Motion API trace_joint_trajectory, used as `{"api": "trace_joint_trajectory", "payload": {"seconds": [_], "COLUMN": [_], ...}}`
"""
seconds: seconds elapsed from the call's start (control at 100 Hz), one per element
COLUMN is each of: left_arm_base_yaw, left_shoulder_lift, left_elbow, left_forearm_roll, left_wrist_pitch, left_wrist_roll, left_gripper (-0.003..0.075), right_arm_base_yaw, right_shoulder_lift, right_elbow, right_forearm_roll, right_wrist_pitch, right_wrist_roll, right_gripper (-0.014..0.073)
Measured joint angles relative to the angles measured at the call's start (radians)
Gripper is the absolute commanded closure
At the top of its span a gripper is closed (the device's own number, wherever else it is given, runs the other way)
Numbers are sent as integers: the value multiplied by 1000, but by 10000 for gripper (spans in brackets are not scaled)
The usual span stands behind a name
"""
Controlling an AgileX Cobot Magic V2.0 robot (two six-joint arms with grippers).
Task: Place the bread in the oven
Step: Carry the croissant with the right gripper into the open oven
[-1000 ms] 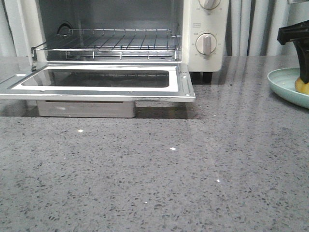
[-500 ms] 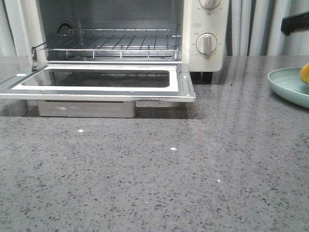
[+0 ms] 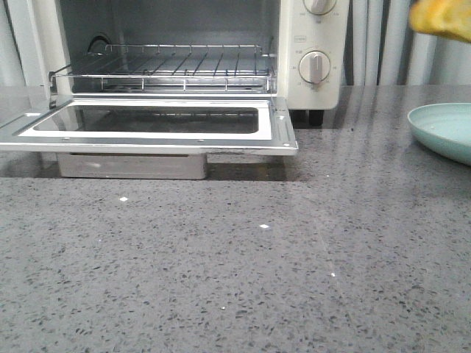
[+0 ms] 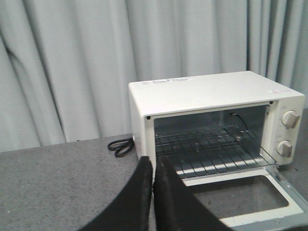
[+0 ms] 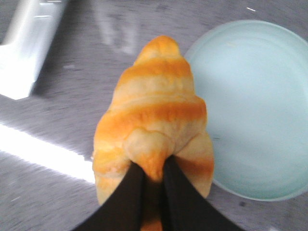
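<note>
The bread (image 5: 154, 115), a golden-brown roll with cream stripes, hangs in my right gripper (image 5: 153, 171), whose black fingers pinch it near one end. It is lifted above the counter beside the pale green plate (image 5: 255, 106). In the front view the bread (image 3: 444, 18) shows blurred at the top right, high over the plate (image 3: 445, 129). The cream-white oven (image 3: 313, 51) stands at the back left with its door (image 3: 154, 125) folded down flat and its wire rack (image 3: 169, 66) bare. My left gripper (image 4: 153, 166) is shut and empty, raised in front of the oven (image 4: 211, 96).
A grey speckled counter (image 3: 235, 272) runs across the front. Pale curtains (image 4: 72, 62) hang behind. A black power cord (image 4: 120, 144) lies coiled beside the oven. Two round knobs (image 3: 315, 66) sit on the oven's right panel.
My right gripper has lifted the bread off the plate. It rose from the plate at the right edge to the top right corner; the plate now lies bare.
</note>
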Motion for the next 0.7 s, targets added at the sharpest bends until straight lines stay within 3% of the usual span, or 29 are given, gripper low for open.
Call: {"api": "trace_joint_trajectory", "payload": {"seconds": [0.18,0.41,0.7], "left_arm_base_yaw": [50,53,53], "left_shoulder_lift": [-20,-21,-21], "left_elbow": [0,6,10], "left_forearm_roll": [0,0,-23], "left_wrist_pitch": [-40,-43,-43], "left_wrist_roll": [-2,-2,-4], "left_gripper": [741,741,741], "right_arm_base_yaw": [192,422,465], "right_shoulder_lift": [-22,23,244], "right_elbow": [0,-53,-293], "right_forearm_roll": [72,67,-58], "right_wrist_pitch": [0,-128,-149], "right_wrist_roll": [-95,-177,-181], "right_gripper": [662,662,662]}}
